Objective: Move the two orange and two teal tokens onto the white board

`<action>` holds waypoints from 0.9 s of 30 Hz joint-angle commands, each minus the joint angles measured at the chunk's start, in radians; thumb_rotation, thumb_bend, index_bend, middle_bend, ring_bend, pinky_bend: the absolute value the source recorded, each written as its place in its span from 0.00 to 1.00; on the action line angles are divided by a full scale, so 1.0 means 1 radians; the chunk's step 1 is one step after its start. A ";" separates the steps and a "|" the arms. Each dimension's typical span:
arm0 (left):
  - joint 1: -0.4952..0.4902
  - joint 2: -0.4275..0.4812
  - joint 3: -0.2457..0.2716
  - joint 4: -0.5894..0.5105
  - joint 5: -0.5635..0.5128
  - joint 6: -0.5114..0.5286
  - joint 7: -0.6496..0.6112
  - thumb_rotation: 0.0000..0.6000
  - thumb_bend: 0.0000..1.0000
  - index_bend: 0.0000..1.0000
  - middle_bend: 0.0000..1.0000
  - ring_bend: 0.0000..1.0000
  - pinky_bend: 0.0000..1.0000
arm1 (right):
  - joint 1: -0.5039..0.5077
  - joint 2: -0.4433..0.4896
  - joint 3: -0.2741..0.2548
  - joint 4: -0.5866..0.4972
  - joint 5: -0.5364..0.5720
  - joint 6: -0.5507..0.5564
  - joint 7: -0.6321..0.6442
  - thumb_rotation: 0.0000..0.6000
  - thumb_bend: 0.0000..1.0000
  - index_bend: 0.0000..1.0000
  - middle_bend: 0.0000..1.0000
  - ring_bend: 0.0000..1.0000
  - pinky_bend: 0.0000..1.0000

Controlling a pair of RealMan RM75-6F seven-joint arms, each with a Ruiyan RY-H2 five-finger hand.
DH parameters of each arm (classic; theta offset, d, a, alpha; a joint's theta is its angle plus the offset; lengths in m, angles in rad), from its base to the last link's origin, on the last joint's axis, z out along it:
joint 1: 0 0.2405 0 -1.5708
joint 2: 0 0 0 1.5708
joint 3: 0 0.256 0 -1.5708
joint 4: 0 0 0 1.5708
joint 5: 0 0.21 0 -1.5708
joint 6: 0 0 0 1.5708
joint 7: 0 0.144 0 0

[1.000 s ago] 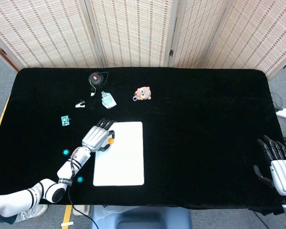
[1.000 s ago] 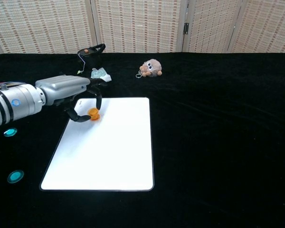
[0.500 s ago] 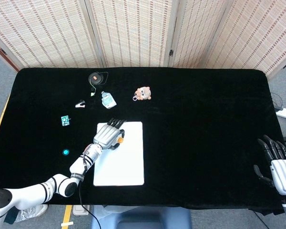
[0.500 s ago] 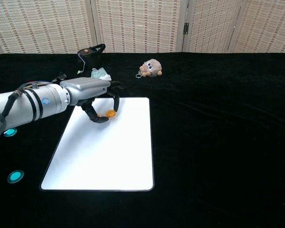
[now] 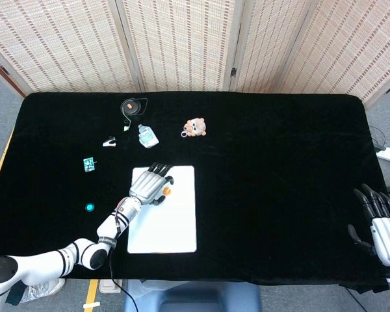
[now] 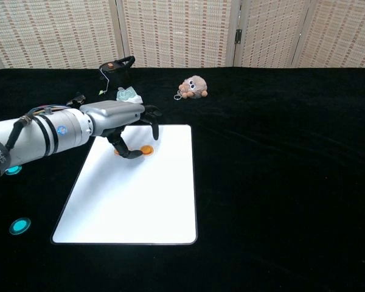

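My left hand (image 5: 147,184) (image 6: 123,117) hovers over the upper left part of the white board (image 5: 166,224) (image 6: 134,201), its fingers spread and nothing held. One orange token (image 5: 167,191) (image 6: 146,149) lies flat on the board just beside the fingertips. A second bit of orange (image 6: 117,152) shows on the board by the thumb, partly hidden. On the black cloth left of the board lie two teal tokens (image 6: 13,171) (image 6: 19,226); the head view shows only one teal token (image 5: 90,207). At the table's right edge my right hand (image 5: 377,224) holds nothing, fingers apart.
A plush toy (image 5: 195,127) (image 6: 194,86) sits beyond the board. A black round device (image 5: 133,105), a small packet (image 5: 147,136), a black clip (image 5: 109,141) and a teal card (image 5: 89,164) lie at the back left. My left forearm (image 6: 36,131) crosses the cloth left of the board.
My left hand carried the orange token rightward over the board's upper part and let it go; the token now lies flat on the board. The right hand has barely moved.
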 commanded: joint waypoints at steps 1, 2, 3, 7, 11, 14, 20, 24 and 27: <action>0.018 0.029 0.003 -0.040 0.016 0.035 -0.014 1.00 0.43 0.31 0.05 0.00 0.00 | 0.001 0.000 0.000 -0.002 -0.004 0.002 -0.001 1.00 0.45 0.03 0.00 0.00 0.00; 0.028 0.045 0.006 -0.058 0.022 0.050 -0.022 1.00 0.43 0.32 0.05 0.00 0.00 | 0.001 0.000 0.000 -0.004 -0.006 0.003 -0.002 1.00 0.45 0.03 0.00 0.00 0.00; 0.037 0.058 0.008 -0.071 0.026 0.062 -0.028 1.00 0.43 0.33 0.05 0.00 0.00 | 0.001 0.001 0.000 -0.005 -0.007 0.004 -0.002 1.00 0.45 0.03 0.00 0.00 0.00; 0.087 0.117 0.032 -0.114 0.048 0.115 -0.054 1.00 0.43 0.38 0.05 0.00 0.00 | 0.000 0.001 -0.001 -0.006 -0.012 0.009 -0.004 1.00 0.45 0.03 0.00 0.00 0.00; 0.147 0.178 0.069 -0.146 0.073 0.166 -0.083 1.00 0.43 0.42 0.05 0.00 0.00 | 0.001 -0.002 -0.003 -0.007 -0.018 0.010 -0.005 1.00 0.45 0.04 0.00 0.00 0.00; 0.191 0.207 0.102 -0.150 0.094 0.205 -0.095 1.00 0.43 0.42 0.05 0.00 0.00 | 0.001 -0.002 -0.004 -0.008 -0.022 0.012 -0.007 1.00 0.45 0.04 0.00 0.00 0.00; 0.273 0.230 0.164 -0.132 0.142 0.269 -0.132 1.00 0.43 0.42 0.05 0.00 0.00 | 0.006 -0.001 -0.004 -0.015 -0.027 0.008 -0.016 1.00 0.45 0.04 0.00 0.00 0.00; 0.313 0.228 0.187 -0.103 0.156 0.298 -0.149 1.00 0.43 0.42 0.05 0.00 0.00 | 0.011 -0.001 -0.004 -0.021 -0.032 0.005 -0.025 1.00 0.45 0.03 0.00 0.00 0.00; 0.337 0.227 0.195 -0.082 0.156 0.303 -0.167 1.00 0.43 0.42 0.05 0.00 0.00 | 0.012 0.001 -0.004 -0.027 -0.033 0.005 -0.030 1.00 0.45 0.03 0.00 0.00 0.00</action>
